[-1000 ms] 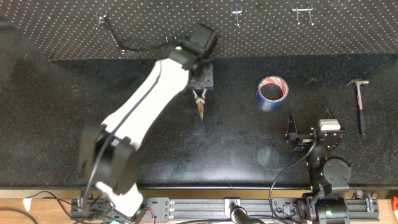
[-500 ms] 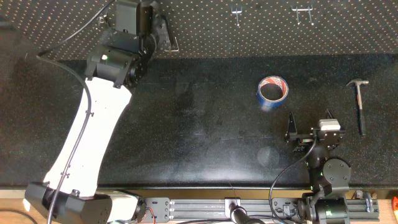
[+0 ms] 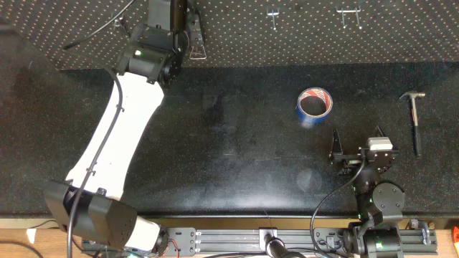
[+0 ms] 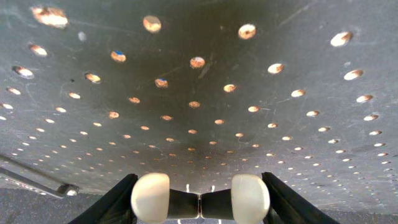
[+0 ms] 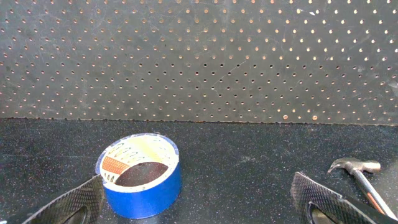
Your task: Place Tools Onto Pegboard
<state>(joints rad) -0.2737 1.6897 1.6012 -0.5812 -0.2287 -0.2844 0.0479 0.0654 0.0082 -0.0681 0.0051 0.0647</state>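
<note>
My left gripper (image 3: pixel 194 39) is up against the pegboard (image 3: pixel 301 39) at the top left-centre, shut on the pliers (image 3: pixel 199 49), which hang from it in front of the board. In the left wrist view the black fingers (image 4: pixel 150 198) pinch the white handles of the pliers (image 4: pixel 199 205), with the perforated board close ahead. A blue tape roll (image 3: pixel 314 106) lies on the black table, right of centre, and a hammer (image 3: pixel 414 118) lies at the far right. My right gripper (image 3: pixel 344 153) rests low near the front right, open, facing the tape roll (image 5: pixel 140 178) and hammer (image 5: pixel 359 174).
Metal hooks (image 3: pixel 272 16) (image 3: pixel 348 16) stick out of the pegboard at the upper right, and another hook (image 3: pixel 118 26) with a cable is at the upper left. A hook rod (image 4: pixel 37 177) shows near the left gripper.
The left arm lifted the pliers off the table's middle and carried them up and left to the pegboard, then shifted slightly right along it. The right arm has not moved.
</note>
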